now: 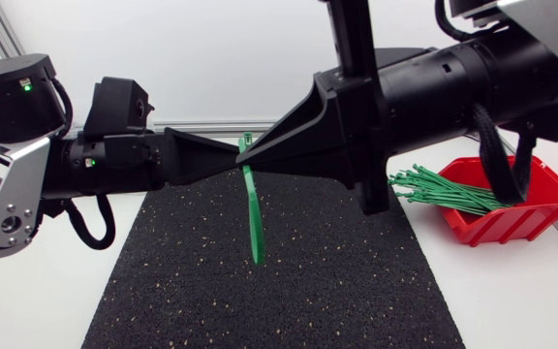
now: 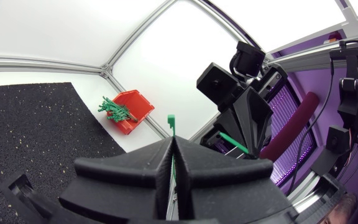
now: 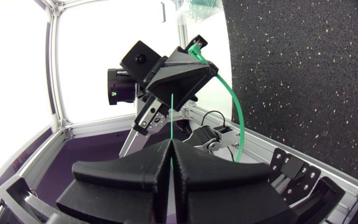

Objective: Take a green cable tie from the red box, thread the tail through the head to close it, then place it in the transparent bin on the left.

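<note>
Our left end effector point(image 1: 232, 149) is pressed together on the green cable tie point(image 1: 254, 218) just below its head. Our right end effector point(image 1: 251, 155), tip to tip with it, pinches the same tie's thin tail. The rest of the strap curves down between them, above the black mat point(image 1: 308, 291) on the desk point(image 1: 27, 310). More green ties point(image 1: 444, 189) spill from the red box point(image 1: 507, 225) under our right arm point(image 1: 453, 78).

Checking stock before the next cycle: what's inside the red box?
A bundle of green cable ties lies in the red box, ends poking over its rim. The right arm covers part of the box, so the count is hidden.
</note>
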Available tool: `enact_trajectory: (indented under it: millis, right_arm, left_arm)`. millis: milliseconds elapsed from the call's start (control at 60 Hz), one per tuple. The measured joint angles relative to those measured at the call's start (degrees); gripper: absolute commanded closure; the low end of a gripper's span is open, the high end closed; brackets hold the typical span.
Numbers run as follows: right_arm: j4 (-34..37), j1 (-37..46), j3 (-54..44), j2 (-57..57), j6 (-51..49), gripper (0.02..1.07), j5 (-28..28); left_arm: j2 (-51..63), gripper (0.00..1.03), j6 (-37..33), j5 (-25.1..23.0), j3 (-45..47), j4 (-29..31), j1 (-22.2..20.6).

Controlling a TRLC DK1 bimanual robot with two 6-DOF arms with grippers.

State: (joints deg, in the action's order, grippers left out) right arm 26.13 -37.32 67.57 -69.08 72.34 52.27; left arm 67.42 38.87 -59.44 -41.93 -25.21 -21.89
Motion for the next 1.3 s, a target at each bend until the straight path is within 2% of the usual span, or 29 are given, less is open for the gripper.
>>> enact_trajectory:
  millis: [333,950,1300]
  right_arm:
    - [-0.7,0.5,-1.3,1.6,7.6,1.02,0.3]
    - [-0.4,4.3,-1.3,-1.4,12.9,1.02,5.6]
    - [-0.5,5.6,-1.3,-1.4,13.4,1.02,6.2]
  left_arm:
    - [1.6,1.0,0.2,2.8,0.2,-1.4,-2.8]
    - [3.9,1.0,0.4,4.5,0.1,-5.6,-2.1]
    - [3.4,1.0,1.3,4.5,0.3,-13.3,-2.2]
